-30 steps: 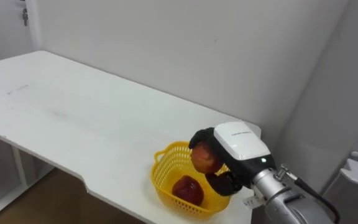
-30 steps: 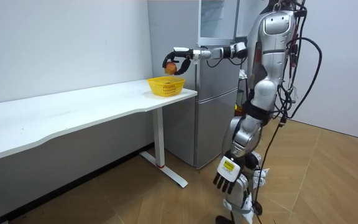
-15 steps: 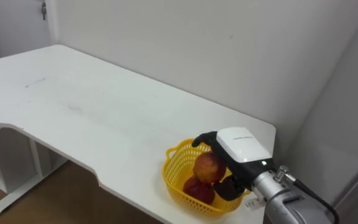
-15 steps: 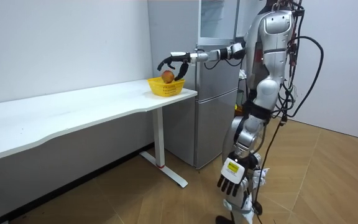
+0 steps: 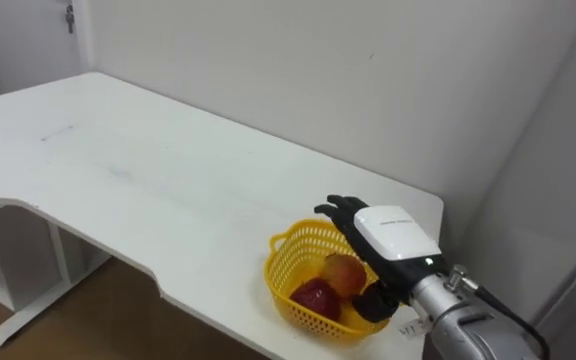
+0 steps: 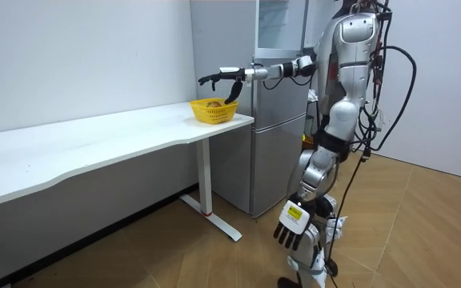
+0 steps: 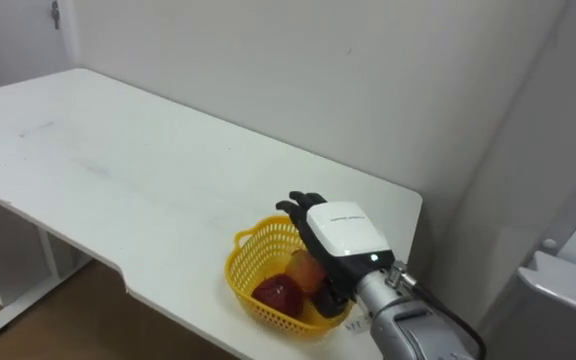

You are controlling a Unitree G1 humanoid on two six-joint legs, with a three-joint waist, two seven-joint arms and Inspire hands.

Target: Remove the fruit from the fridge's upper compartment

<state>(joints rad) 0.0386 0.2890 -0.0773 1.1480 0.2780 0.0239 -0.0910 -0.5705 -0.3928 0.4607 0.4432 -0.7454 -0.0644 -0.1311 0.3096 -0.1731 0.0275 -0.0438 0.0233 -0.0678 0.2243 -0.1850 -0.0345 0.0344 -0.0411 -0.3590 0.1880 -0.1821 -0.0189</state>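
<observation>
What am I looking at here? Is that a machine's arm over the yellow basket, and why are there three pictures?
It is a humanoid robot that stands on two legs by a grey fridge. Two pictures come from cameras in its head, looking down at its work; the third comes from a camera out in the room. On the white table sits a yellow basket with two fruits in it: a red fruit and an orange-red fruit. The right hand hovers over the basket with its fingers spread open, holding nothing. The left hand hangs by its leg.
</observation>
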